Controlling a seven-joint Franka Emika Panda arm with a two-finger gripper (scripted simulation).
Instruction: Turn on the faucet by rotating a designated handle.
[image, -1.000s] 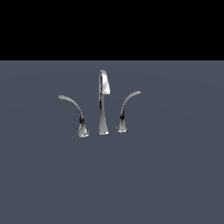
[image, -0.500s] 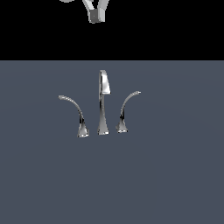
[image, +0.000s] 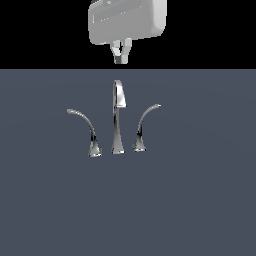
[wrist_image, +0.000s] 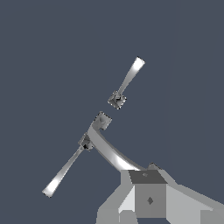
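Fingers (image: 120, 56) nearly closed, empty, high above the faucet (image: 117, 120), well apart from the handle (image: 144, 126)

One faucet (image: 118, 125) with one spout (image: 119, 95), two lever handles.

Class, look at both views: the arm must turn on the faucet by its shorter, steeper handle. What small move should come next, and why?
Probably lower the gripper and shift it toward the exterior view's right, to the handle. The gripper hangs well above the spout and touches nothing; its jaws look nearly closed, so they may need opening first.
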